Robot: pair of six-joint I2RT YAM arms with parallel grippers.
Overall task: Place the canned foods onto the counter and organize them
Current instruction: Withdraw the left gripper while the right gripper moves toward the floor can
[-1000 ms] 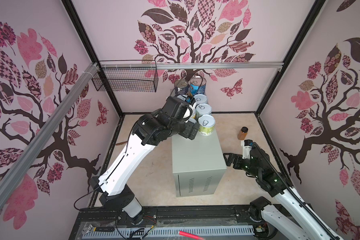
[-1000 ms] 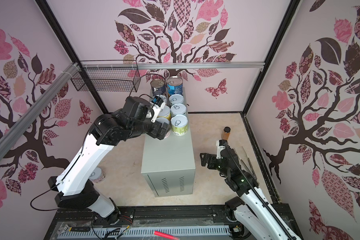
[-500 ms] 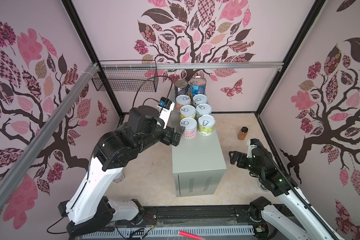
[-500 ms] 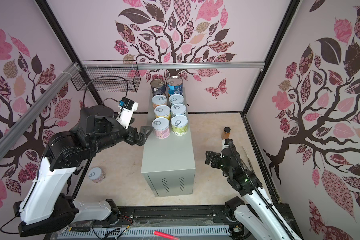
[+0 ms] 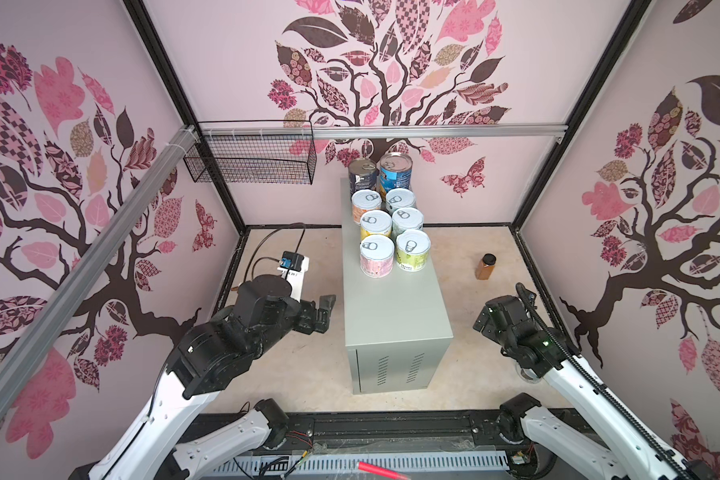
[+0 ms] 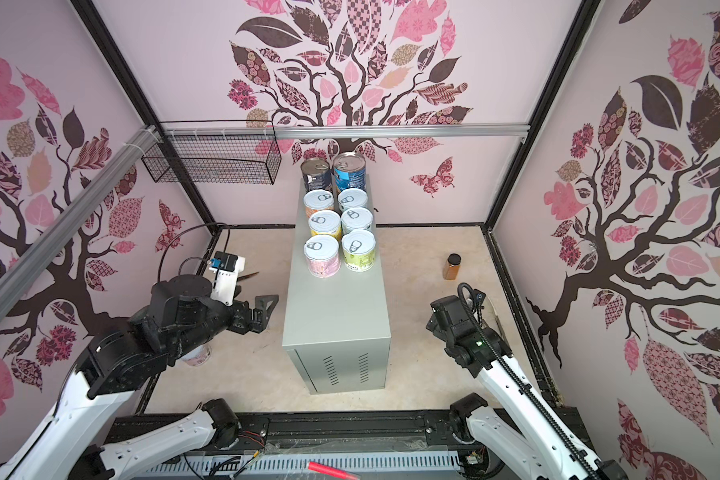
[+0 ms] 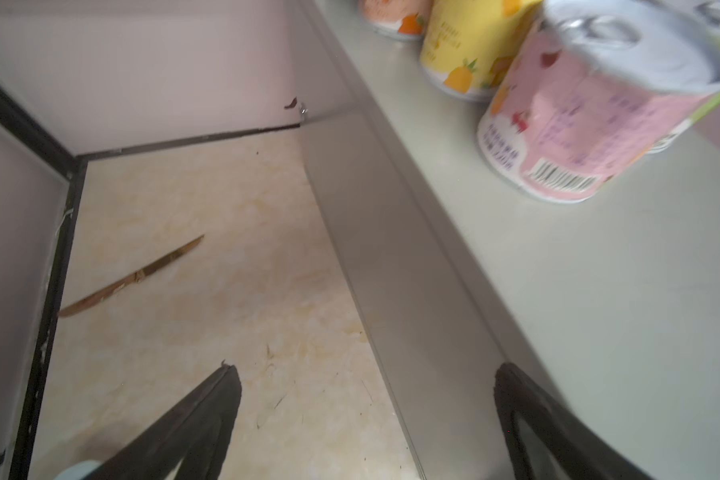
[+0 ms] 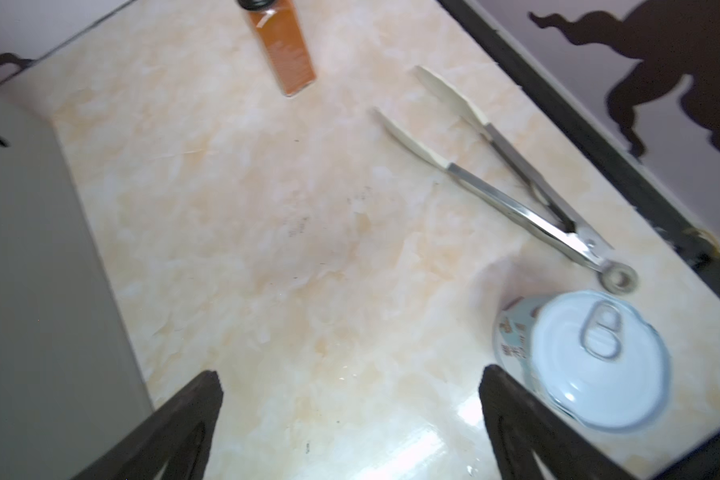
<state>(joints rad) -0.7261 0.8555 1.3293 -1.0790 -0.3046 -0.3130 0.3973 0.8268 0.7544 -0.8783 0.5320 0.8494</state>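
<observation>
The counter (image 5: pixel 391 303) is a tall grey cabinet in the middle of both top views. At its far end stand two tall cans (image 5: pixel 395 170), with several short white-lidded cans in two rows in front of them. The pink can (image 5: pixel 376 254) is front left. My left gripper (image 5: pixel 325 309) hangs open and empty beside the counter's left side, below its top edge (image 7: pixel 454 266). One short can (image 6: pixel 196 355) stands on the floor under the left arm. My right gripper (image 8: pixel 350 374) is open over bare floor, with another short can (image 8: pixel 591 357) just beside one finger.
An amber jar with a black cap (image 5: pixel 486 267) stands on the floor right of the counter, with metal tongs (image 8: pixel 508 178) near it by the right wall. A brown knife-like strip (image 7: pixel 134 276) lies by the left wall. A wire basket (image 5: pixel 250 160) hangs at the back left.
My left arm has drawn back from the counter top, leftward and down, leaving the pink can standing there. The right arm has shifted slightly toward the front.
</observation>
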